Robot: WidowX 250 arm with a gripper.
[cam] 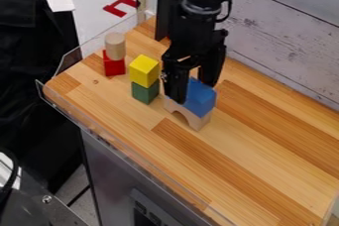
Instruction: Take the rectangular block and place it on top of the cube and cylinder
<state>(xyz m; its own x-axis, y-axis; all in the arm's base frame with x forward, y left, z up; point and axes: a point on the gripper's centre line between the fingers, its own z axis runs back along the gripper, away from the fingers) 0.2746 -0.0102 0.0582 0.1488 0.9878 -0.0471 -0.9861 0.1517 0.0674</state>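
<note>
Judging this to be the pick-up stage, I'm seeing the blue rectangular block [201, 99] resting on a natural wooden arch [193, 117], while lifting and bridging it across the yellow cube [144, 71] and pale wooden cylinder [115, 46] are remaining. My black two-finger gripper [194, 91] is straddling it, apparently spread, contact uncertain.

I count six blocks on my one wooden worktop [265, 170]: three cubes, one yellow [143, 73], one green [145, 92] and one red [114, 65], plus one pale cylinder [115, 47], one pale arch [197, 121] and one partly hidden blue block [201, 98]. I also count one bent red shape [121, 6].
</note>
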